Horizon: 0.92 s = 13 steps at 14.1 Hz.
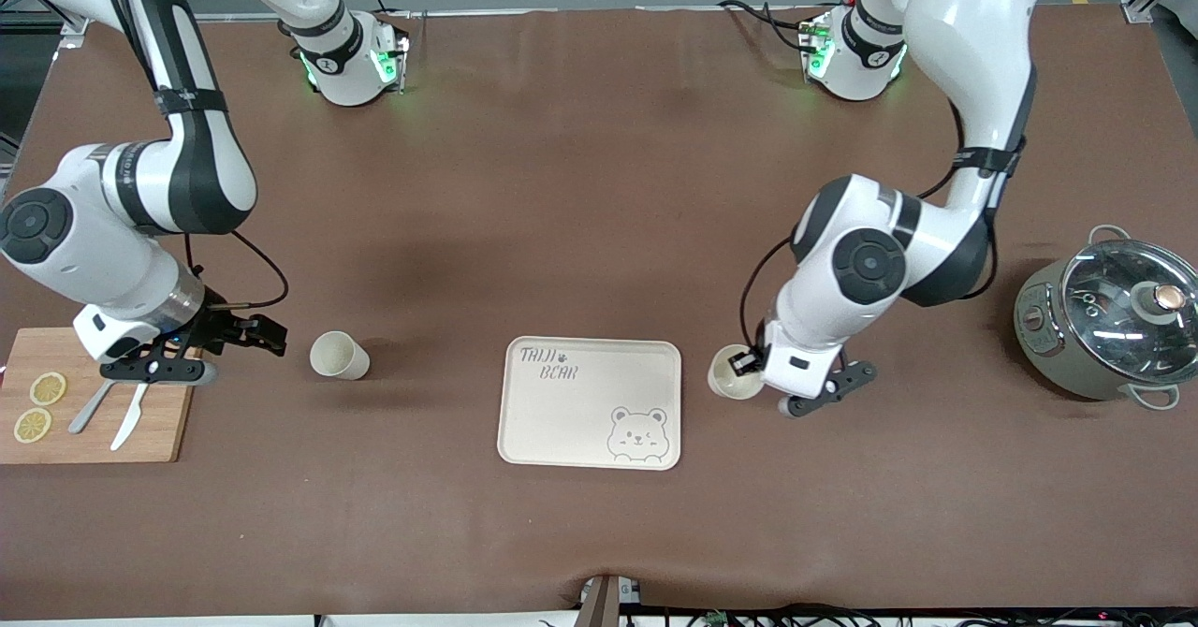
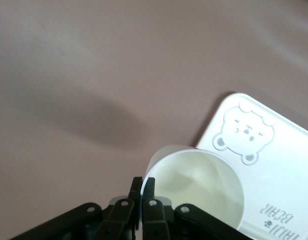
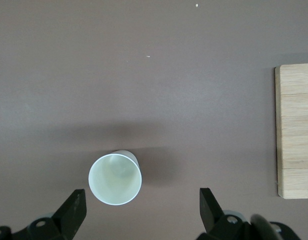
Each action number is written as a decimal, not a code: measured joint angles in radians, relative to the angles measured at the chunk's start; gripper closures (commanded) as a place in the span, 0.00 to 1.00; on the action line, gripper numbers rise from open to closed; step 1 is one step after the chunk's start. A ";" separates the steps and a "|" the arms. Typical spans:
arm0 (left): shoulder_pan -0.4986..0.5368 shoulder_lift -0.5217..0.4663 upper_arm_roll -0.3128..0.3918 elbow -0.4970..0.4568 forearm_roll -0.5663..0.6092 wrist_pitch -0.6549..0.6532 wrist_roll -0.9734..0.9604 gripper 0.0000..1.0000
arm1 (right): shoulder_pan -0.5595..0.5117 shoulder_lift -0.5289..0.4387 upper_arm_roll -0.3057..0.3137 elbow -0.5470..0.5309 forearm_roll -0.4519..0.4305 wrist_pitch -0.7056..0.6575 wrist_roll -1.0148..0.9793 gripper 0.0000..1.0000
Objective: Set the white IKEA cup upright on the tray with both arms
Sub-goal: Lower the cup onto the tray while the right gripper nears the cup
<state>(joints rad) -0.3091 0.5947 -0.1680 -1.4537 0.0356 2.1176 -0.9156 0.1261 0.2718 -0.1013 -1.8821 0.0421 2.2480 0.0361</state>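
My left claw [image 1: 749, 365] pinches one cup's [image 1: 728, 371] rim beside the tray [image 1: 591, 402], probably thinly, so it may slip; my right claw [image 1: 201, 351], spread, waits near the other cup [image 1: 339, 356].

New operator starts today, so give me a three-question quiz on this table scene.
1. True or false: the left gripper is shut on the rim of a white plastic cup.
2. The open right gripper hangs by which thing? A) wooden cutting board B) grey lidded cooker
3. How many cups stand on the cream rectangular bear tray?

Key: 1 true; 2 A; 3 none. The second white cup stands upright on the brown table.
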 measured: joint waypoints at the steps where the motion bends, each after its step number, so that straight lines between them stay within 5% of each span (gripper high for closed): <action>1: -0.014 0.009 0.000 0.005 0.000 0.011 -0.028 1.00 | 0.000 -0.005 0.000 -0.022 0.000 0.018 -0.004 0.00; 8: -0.136 0.088 0.024 0.053 0.000 0.085 -0.188 1.00 | 0.000 -0.009 0.000 -0.127 0.000 0.149 -0.008 0.00; 13: -0.319 0.193 0.219 0.086 0.000 0.187 -0.273 1.00 | 0.000 -0.007 0.001 -0.140 0.000 0.190 -0.008 0.00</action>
<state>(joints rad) -0.6277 0.7878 0.0514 -1.3679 0.0357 2.3043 -1.1883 0.1266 0.2653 -0.1004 -2.0222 0.0420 2.4376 0.0277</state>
